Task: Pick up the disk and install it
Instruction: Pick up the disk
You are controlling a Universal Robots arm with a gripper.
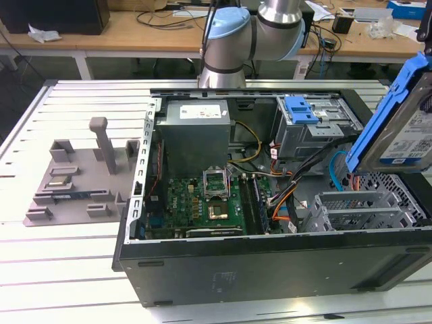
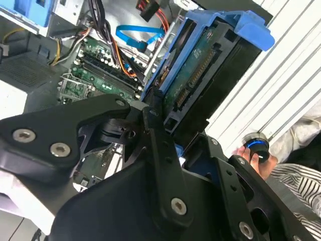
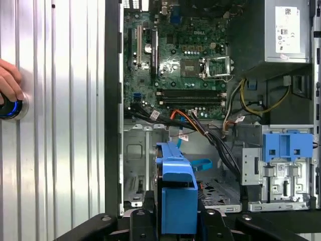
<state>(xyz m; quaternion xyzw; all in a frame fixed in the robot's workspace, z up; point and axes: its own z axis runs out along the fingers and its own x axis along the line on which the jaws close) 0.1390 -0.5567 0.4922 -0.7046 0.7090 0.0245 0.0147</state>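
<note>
The disk [image 1: 398, 131], a silver drive with a white-and-blue label in a blue plastic carrier, hangs tilted in the air above the open computer case at the exterior view's right edge. In both wrist views my gripper [image 3: 178, 213] is shut on the disk [image 3: 178, 193], with black fingers [image 2: 156, 131] on either side of the blue carrier. The disk's green circuit-board underside [image 2: 198, 75] faces the second wrist camera. Beneath it lies the case's metal drive bay [image 1: 364, 209].
The open case [image 1: 270, 270] holds a motherboard [image 1: 202, 196], a grey power supply [image 1: 196, 131], loose cables and a drive cage with a fixed blue latch [image 1: 302, 108]. A grey fixture [image 1: 81, 175] sits on the table at the exterior view's left. A person's hand [image 3: 9, 83] rests on a blue-lit button.
</note>
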